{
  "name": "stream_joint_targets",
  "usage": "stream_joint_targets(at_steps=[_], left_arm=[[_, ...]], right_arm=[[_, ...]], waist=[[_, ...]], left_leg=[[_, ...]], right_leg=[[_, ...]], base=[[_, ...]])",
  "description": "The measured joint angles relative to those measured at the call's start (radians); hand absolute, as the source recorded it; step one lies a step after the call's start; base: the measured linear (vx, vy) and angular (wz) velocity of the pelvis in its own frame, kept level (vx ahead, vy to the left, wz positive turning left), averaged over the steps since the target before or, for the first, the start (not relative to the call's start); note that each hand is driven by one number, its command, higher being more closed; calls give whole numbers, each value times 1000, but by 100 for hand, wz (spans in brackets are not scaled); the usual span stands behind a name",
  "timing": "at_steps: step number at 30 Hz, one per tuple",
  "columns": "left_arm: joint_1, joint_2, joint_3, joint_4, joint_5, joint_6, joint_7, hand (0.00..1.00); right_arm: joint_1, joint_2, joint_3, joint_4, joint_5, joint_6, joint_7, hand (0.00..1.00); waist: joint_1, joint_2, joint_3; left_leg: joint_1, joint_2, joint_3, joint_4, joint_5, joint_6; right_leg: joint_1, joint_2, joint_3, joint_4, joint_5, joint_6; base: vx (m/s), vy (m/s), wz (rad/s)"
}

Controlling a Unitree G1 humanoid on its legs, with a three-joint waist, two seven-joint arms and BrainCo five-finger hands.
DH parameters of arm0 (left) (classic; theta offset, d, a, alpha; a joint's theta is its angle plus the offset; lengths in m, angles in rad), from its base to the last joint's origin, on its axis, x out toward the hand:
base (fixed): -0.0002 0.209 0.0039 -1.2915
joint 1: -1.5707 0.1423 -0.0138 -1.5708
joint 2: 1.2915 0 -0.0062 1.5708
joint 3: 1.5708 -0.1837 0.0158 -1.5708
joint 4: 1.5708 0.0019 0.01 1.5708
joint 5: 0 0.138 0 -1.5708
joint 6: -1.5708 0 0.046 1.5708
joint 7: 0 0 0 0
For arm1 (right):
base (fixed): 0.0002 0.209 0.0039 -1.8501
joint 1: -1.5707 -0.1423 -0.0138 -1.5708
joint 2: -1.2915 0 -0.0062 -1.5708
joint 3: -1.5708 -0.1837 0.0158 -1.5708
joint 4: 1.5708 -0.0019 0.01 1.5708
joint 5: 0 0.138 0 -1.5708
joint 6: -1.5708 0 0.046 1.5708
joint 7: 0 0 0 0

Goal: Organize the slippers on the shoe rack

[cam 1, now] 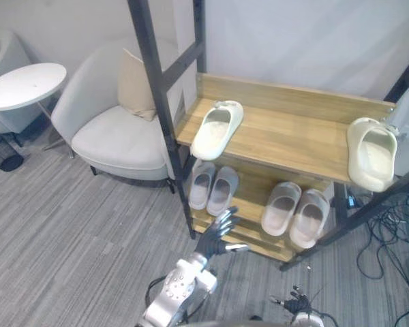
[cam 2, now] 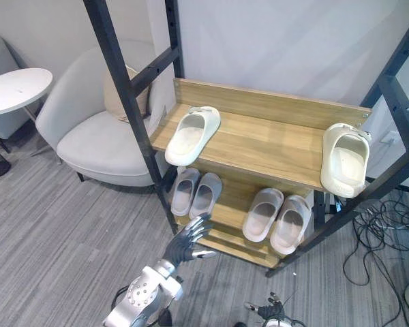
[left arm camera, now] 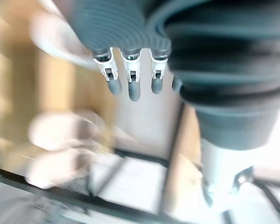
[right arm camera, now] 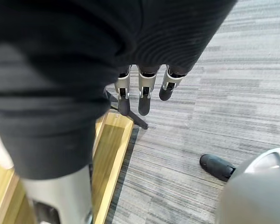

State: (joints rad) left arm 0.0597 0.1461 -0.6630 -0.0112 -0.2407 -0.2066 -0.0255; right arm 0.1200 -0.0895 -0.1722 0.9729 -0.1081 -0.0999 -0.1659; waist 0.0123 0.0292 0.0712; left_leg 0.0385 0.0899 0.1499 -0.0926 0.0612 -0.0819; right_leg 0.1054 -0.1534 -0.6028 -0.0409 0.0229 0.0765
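Observation:
The shoe rack (cam 1: 293,109) has wooden shelves in a black frame. On its top shelf one cream slipper (cam 1: 217,129) lies at the left end, and a second cream slipper (cam 1: 372,153) hangs over the right end. The lower shelf holds a grey pair (cam 1: 213,187) on the left and a beige pair (cam 1: 294,211) on the right. My left hand (cam 1: 218,235) is open with fingers spread, raised in front of the lower shelf's left corner and holding nothing. My right hand (cam 1: 296,300) hangs low near the floor, its fingers (right arm camera: 142,95) straight and empty.
A pale armchair (cam 1: 116,136) with a beige cushion (cam 1: 136,85) stands left of the rack, and a round white table (cam 1: 24,85) farther left. Loose cables (cam 1: 388,238) lie on the grey floor at the right. The rack's black post (cam 1: 165,116) rises close to my left hand.

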Motion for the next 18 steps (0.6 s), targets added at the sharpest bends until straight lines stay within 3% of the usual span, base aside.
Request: stream_joint_targets(at_steps=[6, 11, 15, 18], left_arm=[[-106, -8, -72, -114, -78, -27, 8, 0], [-209, -51, -103, -153, -95, -33, 70, 0], [-292, -66, -85, -157, -91, -43, 111, 0], [-340, -78, 13, -155, -77, -45, 136, 0]], right_arm=[[-3, 2, 58, 3, -1, 0, -1, 0], [0, 4, 81, 6, -9, 0, -3, 0], [4, 2, 98, 5, -9, 0, -6, 0], [4, 1, 99, 4, -9, 1, -6, 0]], waist=[[2, -5, -34], [14, -12, -36], [14, -12, -37], [12, -12, -38]], left_leg=[[1, -3, -16, -8, 2, 1], [13, -5, -22, -7, 2, 1], [18, 1, -21, -3, 1, 1], [26, 6, -16, -2, 1, 0]], right_leg=[[9, -2, -8, 4, -1, 7], [23, -5, 6, 9, -6, 11], [19, -7, 12, 35, -24, 12], [18, -5, 21, 43, -30, 10]], base=[[27, 1, 5], [11, 4, 4], [0, 0, 0], [-27, -7, -7]])
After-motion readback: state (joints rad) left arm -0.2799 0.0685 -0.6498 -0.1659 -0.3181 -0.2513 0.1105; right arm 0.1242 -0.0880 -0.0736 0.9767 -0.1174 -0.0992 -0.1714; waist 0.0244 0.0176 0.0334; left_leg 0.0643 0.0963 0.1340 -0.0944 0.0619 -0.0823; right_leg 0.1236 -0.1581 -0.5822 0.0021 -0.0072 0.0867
